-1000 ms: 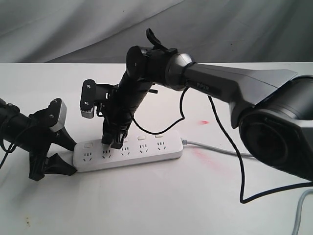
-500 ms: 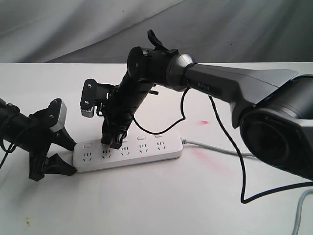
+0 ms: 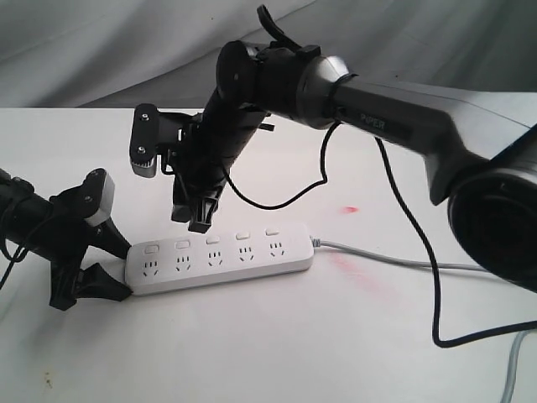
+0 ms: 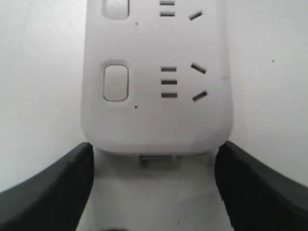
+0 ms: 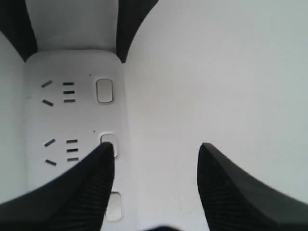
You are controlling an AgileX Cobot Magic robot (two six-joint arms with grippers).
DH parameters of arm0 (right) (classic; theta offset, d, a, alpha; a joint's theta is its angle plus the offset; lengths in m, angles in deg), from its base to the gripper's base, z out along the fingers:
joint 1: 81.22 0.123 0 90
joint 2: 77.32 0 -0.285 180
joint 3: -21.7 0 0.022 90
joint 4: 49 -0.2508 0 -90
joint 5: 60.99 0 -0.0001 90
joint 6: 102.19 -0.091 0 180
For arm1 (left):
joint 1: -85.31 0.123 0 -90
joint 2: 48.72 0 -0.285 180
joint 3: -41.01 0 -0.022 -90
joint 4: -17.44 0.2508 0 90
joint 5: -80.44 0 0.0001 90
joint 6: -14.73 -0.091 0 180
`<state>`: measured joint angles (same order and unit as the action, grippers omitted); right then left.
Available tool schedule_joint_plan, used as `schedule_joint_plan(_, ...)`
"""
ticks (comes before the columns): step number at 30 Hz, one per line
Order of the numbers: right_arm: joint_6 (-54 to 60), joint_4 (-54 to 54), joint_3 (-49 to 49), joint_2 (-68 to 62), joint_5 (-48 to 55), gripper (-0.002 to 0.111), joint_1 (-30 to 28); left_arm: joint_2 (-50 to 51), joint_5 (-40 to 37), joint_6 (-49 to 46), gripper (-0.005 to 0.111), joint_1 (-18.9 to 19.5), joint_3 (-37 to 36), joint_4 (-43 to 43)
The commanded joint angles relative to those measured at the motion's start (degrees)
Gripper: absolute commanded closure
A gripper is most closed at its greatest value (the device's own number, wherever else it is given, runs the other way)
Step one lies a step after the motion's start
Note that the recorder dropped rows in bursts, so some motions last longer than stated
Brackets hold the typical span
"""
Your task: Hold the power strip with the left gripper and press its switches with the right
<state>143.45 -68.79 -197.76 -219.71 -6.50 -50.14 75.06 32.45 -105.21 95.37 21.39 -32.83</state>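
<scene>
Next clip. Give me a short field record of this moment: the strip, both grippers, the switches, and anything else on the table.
power strip: lies flat on the white table, sockets facing up
switches: five in a row, none being pressed
left gripper: jaws closed against the sides of the strip's cordless end
right gripper: open, empty, hovers above the strip near the second button from the held end, not touching
cord: grey, leaves the strip's other end
other: red smudges on the table
</scene>
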Motion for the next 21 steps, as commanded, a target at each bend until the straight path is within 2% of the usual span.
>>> schedule_joint_plan(1,-1.42,1.2,0.19,0.77,2.98,0.059,-1.82,0.13,-0.35,-0.03,0.04,-0.33,0.07,-0.63)
schedule_joint_plan(7,-1.67,2.54,1.51,0.77,3.56,0.059,-2.62,0.13,-0.35,-0.03,0.04,-0.33,0.07,-0.63)
schedule_joint_plan(14,-1.67,2.69,6.11,0.77,-1.01,0.059,-2.51,0.13,-0.35,-0.03,0.04,-0.33,0.07,-0.63)
schedule_joint_plan(21,-1.67,1.07,6.63,0.77,-4.08,0.059,-2.51,0.13,-0.35,-0.03,0.04,-0.33,0.07,-0.63)
